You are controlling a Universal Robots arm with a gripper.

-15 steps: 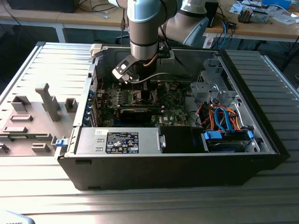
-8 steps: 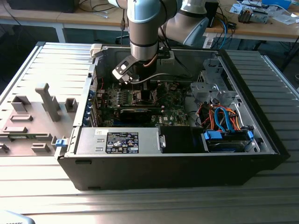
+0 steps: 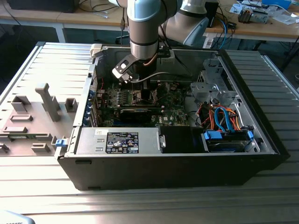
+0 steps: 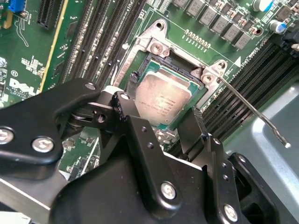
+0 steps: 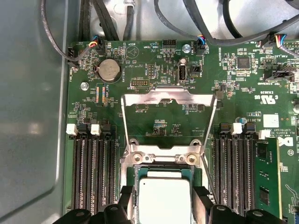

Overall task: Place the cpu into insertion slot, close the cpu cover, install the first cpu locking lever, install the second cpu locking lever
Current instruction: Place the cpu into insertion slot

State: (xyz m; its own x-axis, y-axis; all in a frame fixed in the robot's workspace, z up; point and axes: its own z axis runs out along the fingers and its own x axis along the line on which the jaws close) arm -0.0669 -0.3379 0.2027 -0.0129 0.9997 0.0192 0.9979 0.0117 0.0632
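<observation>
Flanking the cpu (image 4: 163, 95), which lies flat in the insertion slot (image 4: 154, 63), the pincer (image 5: 163, 207) stands spread, one finger (image 5: 125, 201) beside each opposite edge. The cpu cover (image 5: 168, 95) stands open, clear of the slot. The chip is judged light, stiff and fragile, best held level by its opposite edges, never by its face.

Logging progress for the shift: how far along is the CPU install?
Done: the cpu looks seated in the insertion slot. In hand: the gripper straddles the cpu. Left: the cpu cover lies flipped open, and one locking lever sticks out unlatched.
</observation>
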